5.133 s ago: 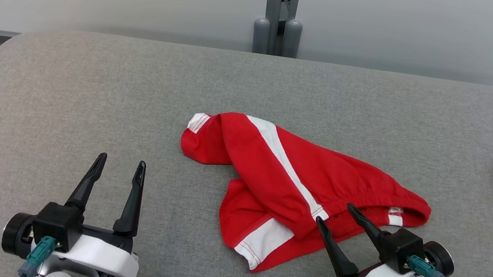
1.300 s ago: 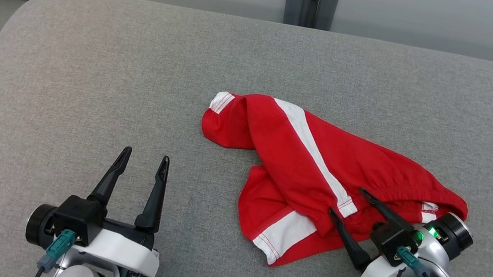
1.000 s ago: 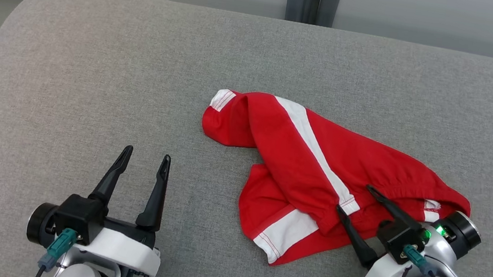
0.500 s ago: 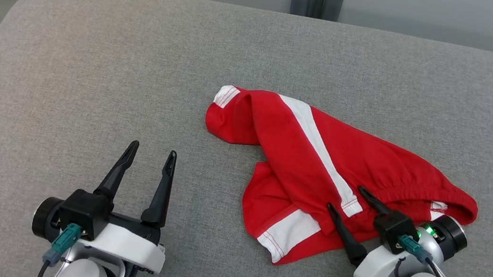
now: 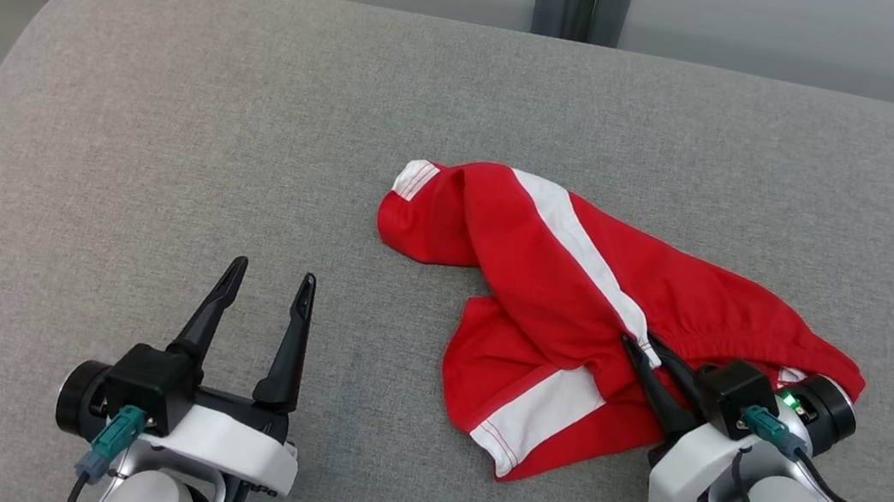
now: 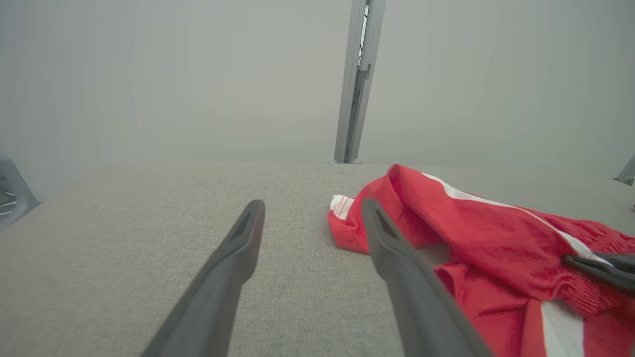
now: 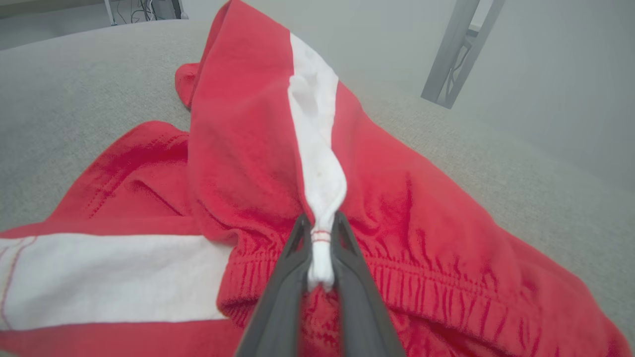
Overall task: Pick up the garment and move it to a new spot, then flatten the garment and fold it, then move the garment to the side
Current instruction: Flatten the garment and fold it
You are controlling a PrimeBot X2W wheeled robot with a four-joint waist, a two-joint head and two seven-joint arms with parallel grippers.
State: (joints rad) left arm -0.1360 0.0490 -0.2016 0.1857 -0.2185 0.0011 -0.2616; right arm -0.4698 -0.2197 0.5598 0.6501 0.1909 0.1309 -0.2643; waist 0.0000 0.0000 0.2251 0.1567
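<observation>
The red garment (image 5: 529, 283) lies crumpled on the grey surface (image 5: 171, 120). The right tool (image 5: 638, 342) pinches its white stripe at the waistband; the left tool (image 5: 267, 283) sits well apart to its left, jaws spread, empty.

Garment (image 5: 547, 281): soft cloth; tbl (image 5: 171, 120): rough matt fabric.

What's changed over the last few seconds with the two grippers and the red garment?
The right gripper, which stood open at the waistband of the red garment, has closed on the end of the white stripe there, pinching the cloth. The left gripper stayed open and apart from the garment, which still lies crumpled on the grey table, not lifted.
</observation>
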